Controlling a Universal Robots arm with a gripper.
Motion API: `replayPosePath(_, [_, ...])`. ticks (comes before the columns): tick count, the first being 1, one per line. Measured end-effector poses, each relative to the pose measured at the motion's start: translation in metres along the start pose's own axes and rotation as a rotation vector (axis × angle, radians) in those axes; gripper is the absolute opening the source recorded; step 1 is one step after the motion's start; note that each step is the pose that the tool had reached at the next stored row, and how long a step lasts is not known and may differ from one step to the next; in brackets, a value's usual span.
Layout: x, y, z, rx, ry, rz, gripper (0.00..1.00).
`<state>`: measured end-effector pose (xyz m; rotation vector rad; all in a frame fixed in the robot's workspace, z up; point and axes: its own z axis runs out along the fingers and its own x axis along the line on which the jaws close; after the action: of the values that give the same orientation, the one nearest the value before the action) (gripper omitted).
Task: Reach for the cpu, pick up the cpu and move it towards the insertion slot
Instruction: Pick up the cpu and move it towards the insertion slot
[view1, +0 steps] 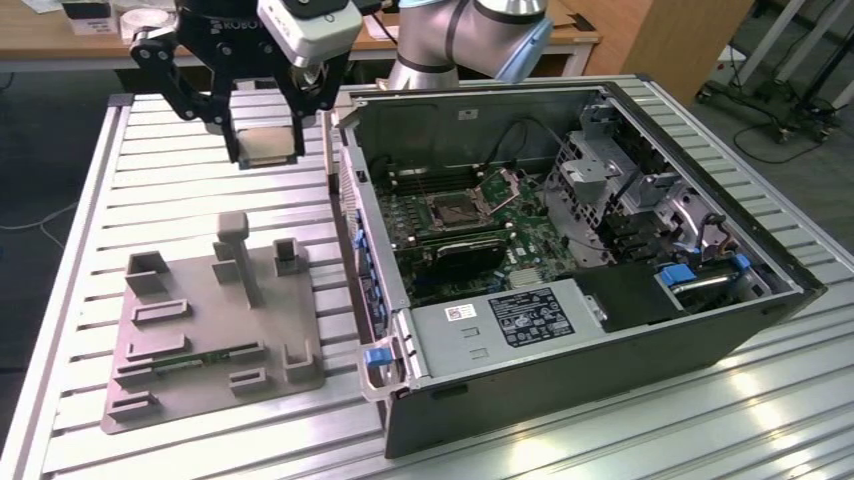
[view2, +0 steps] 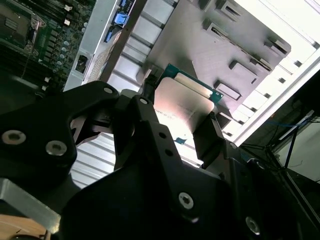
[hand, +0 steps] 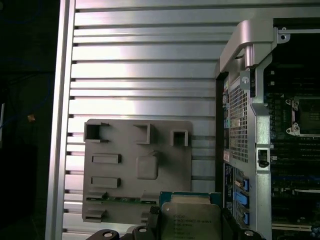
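Black 2-finger gripper (view1: 267, 138) is clamped on the small flat square cpu with a silvery metal face (view1: 268, 148), 1 finger (view2: 141, 116) on each of 2 opposite edges. In both wrist views the cpu (view2: 182, 107) (hand: 192, 218) sits between the fingers, face to the cameras, green edge showing. The cpu is held in the air over the slatted aluminium table (view1: 160, 200), clear of the grey plastic tray (view1: 200, 310) and to the exterior view's left of the open black computer case (view1: 747, 300). The insertion slot, a square silvery-framed socket with a dark centre (view1: 458, 208) (hand: 306, 116), lies inside the case on the green motherboard (view1: 527, 235), well apart from the cpu.
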<state>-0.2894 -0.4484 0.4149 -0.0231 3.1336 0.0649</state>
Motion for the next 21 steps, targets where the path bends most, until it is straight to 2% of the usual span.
replayPosePath(21, [-0.0291, -0.0005, 0.0004, 0.0001, 0.0001, 0.0, 0.55])
